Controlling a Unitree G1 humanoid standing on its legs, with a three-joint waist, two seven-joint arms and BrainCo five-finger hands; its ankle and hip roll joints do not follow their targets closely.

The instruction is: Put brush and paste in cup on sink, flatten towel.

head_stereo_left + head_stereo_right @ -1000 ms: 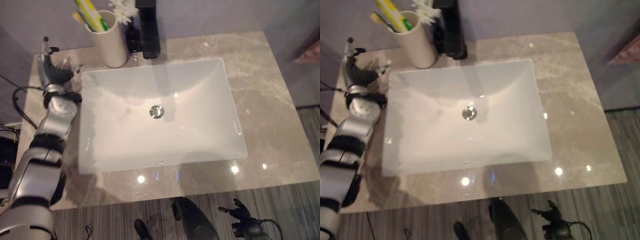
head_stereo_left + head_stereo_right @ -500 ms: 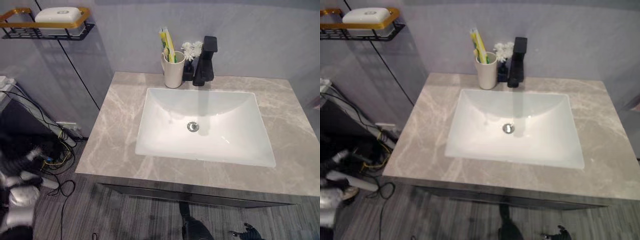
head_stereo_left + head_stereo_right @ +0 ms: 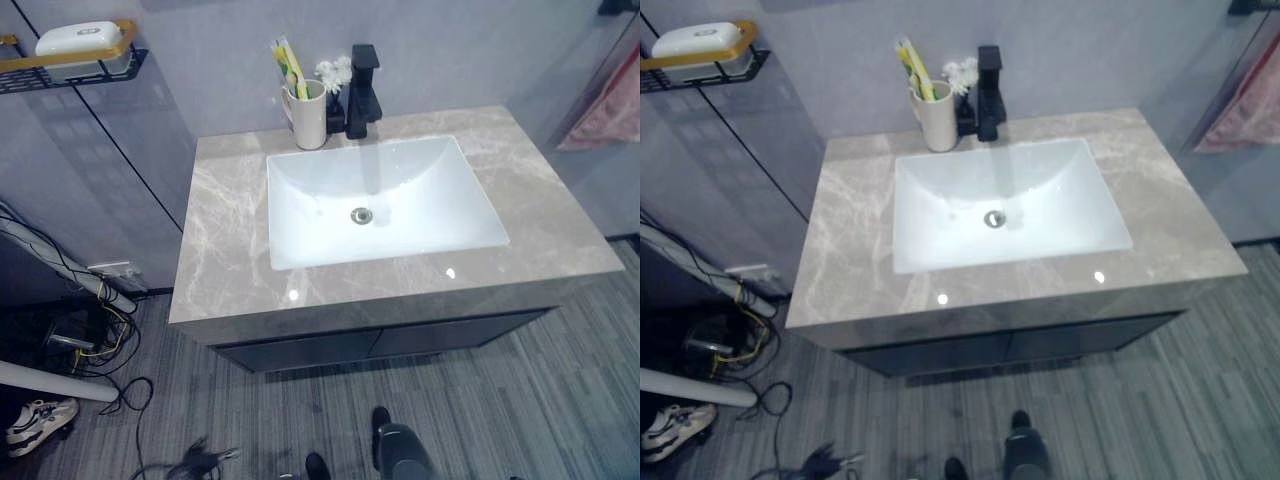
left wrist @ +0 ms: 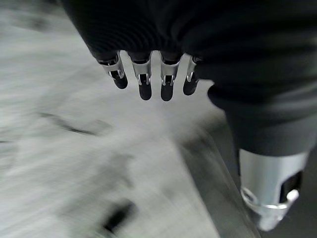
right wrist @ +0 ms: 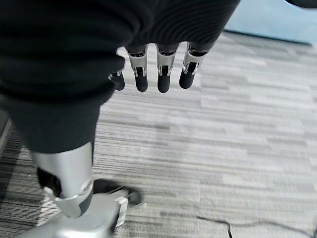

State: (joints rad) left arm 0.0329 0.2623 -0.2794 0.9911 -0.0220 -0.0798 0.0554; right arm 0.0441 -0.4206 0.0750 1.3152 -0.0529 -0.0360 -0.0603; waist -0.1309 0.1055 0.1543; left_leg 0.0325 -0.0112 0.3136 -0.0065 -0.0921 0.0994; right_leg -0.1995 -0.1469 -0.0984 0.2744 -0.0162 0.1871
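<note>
Both our hands, left hand (image 4: 148, 79) and right hand (image 5: 158, 69), hang loose-fingered near the floor, the pink towel (image 3: 610, 105) hanging far right.

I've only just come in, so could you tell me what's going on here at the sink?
Nothing is being handled at this moment. The cup stands on the counter behind the basin, next to the black tap, and the brush and paste already stick out of it. The left hand and the right hand both hang over the floor with fingers relaxed and hold nothing. A pink towel hangs at the far right, not yet touched.
</note>
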